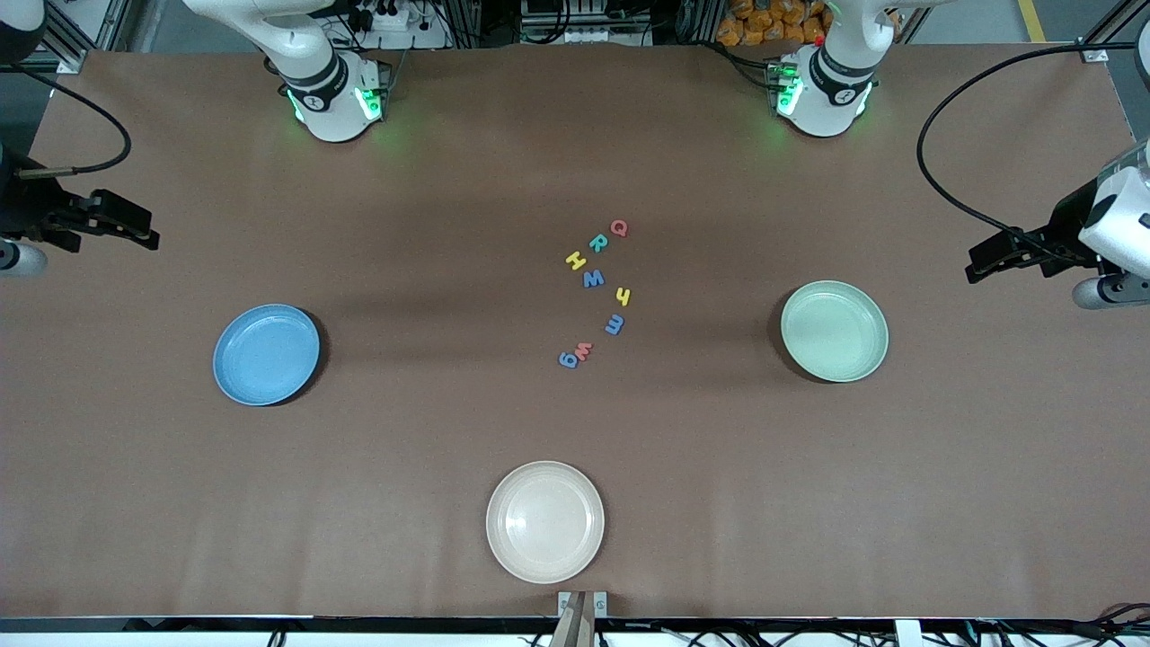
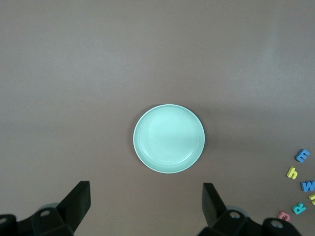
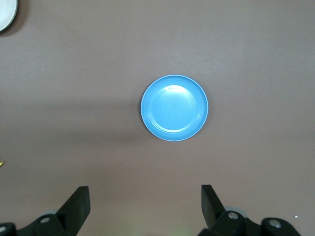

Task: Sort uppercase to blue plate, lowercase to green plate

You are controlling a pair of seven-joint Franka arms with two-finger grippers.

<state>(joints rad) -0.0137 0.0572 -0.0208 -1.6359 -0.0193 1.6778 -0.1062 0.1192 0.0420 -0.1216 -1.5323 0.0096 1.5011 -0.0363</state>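
Front view: uppercase (image 1: 595, 253) and lowercase (image 1: 600, 328) letters clustered mid-table; blue plate (image 1: 266, 354) at their 9 o'clock, green plate (image 1: 835, 331) at 3, beige plate (image 1: 545, 521) at 6.
Left wrist view: left gripper (image 2: 146, 199) fingers apart, over table beside green plate (image 2: 169, 138).
Right wrist view: right gripper (image 3: 145, 202) fingers apart, beside blue plate (image 3: 174, 108).

Only readable characters are the foam letters lying flat on my desk (image 1: 180, 503), mid-table. Caps: red Q (image 1: 618, 227), teal R (image 1: 597, 243), yellow H (image 1: 576, 261), blue M (image 1: 593, 279). Lowercase: yellow h (image 1: 623, 296), blue m (image 1: 614, 324), red m (image 1: 584, 351), blue g (image 1: 568, 360). No labels or brands legible elsewhere.
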